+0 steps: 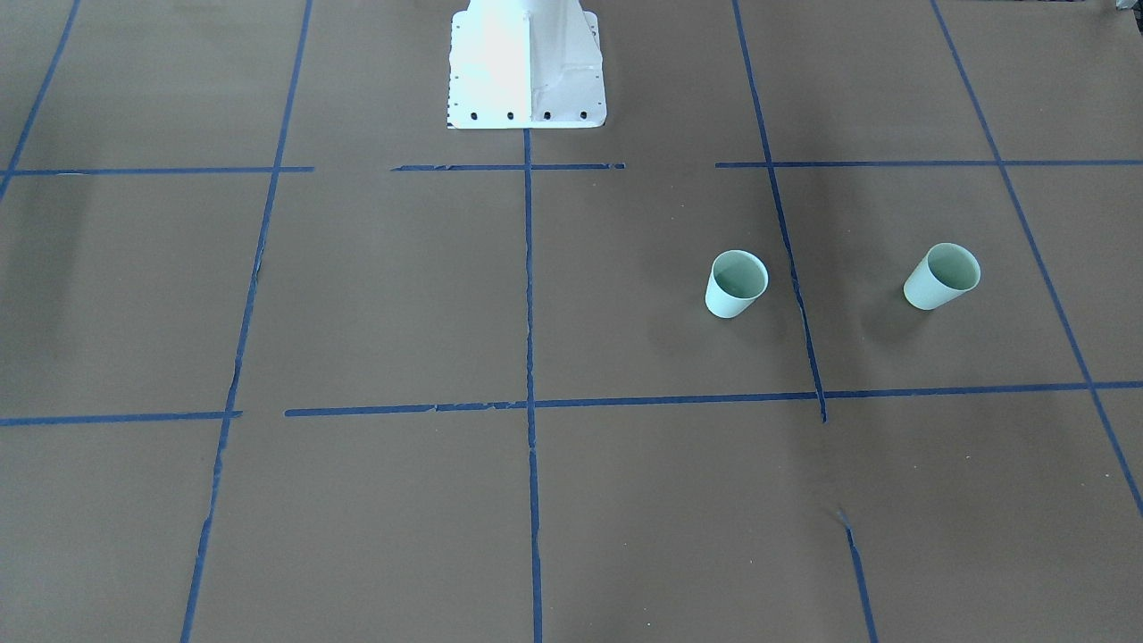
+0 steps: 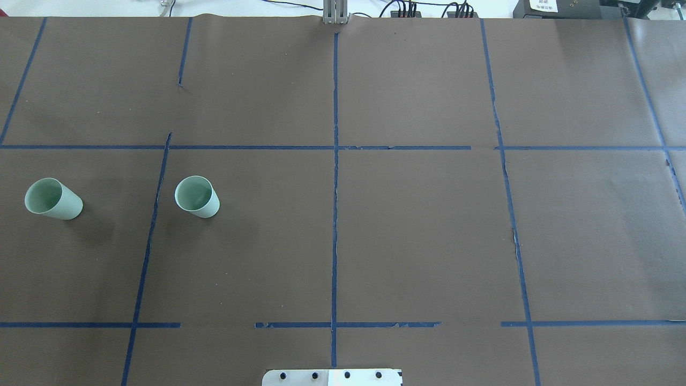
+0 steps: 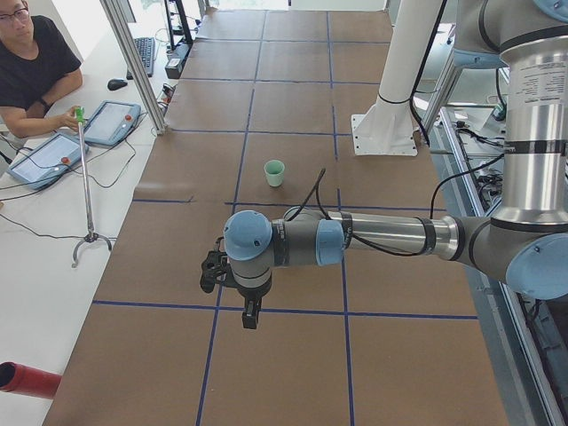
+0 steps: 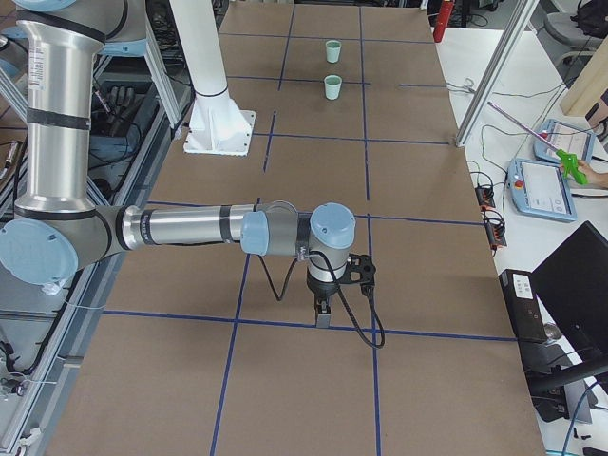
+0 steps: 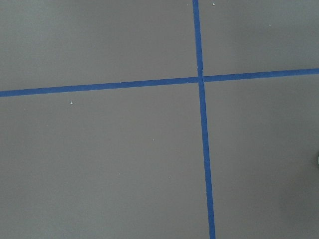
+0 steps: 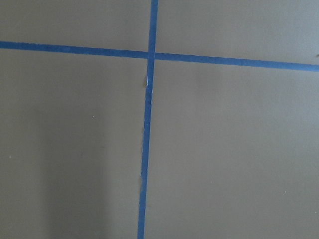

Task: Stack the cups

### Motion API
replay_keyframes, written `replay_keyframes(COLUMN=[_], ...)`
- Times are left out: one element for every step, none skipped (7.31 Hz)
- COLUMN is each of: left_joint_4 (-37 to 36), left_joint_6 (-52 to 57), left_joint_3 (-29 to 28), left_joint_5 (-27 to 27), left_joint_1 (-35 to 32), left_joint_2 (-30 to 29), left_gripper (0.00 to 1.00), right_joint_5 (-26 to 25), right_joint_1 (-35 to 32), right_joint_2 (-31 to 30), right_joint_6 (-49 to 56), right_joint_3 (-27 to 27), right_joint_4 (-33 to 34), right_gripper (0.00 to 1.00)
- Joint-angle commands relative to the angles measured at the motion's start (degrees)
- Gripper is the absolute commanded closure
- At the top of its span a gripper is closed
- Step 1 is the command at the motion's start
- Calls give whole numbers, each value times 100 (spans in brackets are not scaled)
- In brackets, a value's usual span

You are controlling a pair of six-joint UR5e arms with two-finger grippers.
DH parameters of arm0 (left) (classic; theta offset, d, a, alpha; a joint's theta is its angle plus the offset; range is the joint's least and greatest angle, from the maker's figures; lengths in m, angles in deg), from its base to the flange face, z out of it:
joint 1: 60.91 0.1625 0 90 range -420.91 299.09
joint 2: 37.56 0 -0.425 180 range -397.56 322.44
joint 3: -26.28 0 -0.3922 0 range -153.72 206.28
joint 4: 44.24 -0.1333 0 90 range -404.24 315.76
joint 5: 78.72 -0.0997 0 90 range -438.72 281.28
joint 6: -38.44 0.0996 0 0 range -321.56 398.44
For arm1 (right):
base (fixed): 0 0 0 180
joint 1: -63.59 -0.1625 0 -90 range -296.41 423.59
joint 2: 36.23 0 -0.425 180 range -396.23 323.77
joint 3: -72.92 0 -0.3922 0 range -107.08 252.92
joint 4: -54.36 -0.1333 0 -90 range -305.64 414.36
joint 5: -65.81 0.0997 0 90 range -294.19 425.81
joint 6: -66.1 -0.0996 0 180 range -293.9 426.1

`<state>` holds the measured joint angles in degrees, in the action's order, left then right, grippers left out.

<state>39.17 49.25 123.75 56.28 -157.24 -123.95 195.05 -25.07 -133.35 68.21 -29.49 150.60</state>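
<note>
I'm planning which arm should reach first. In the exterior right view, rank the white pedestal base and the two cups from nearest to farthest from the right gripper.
From the right gripper:
1. The white pedestal base, on the robot's side, mid-table.
2. The inner cup, beyond it, toward the far end.
3. The outer cup, farthest, just behind the inner cup.

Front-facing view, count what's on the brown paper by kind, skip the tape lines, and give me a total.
Mint-green cups: 2
White robot pedestal: 1
Total: 3
</note>
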Motion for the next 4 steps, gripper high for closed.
replay_keyframes(left_joint_4=[9, 0, 0, -9], left_joint_6=[-35, 8, 9, 9], left_joint_3=[0, 9, 0, 0], left_joint_5=[35, 18, 18, 9], left_joint_1=[-9, -9, -9, -9], left_joint_2=[7, -27, -19, -19], left_gripper=[0, 0, 0, 0], right_joint_5=[4, 4, 4, -4], right_joint_1=[-2, -2, -2, -2], right_joint_2=[0, 0, 0, 0], right_joint_6=[0, 0, 0, 0], right_joint_3=[-7, -7, 2, -7], right_joint_4=[0, 0, 0, -9], right_gripper=[0, 0, 0, 0])
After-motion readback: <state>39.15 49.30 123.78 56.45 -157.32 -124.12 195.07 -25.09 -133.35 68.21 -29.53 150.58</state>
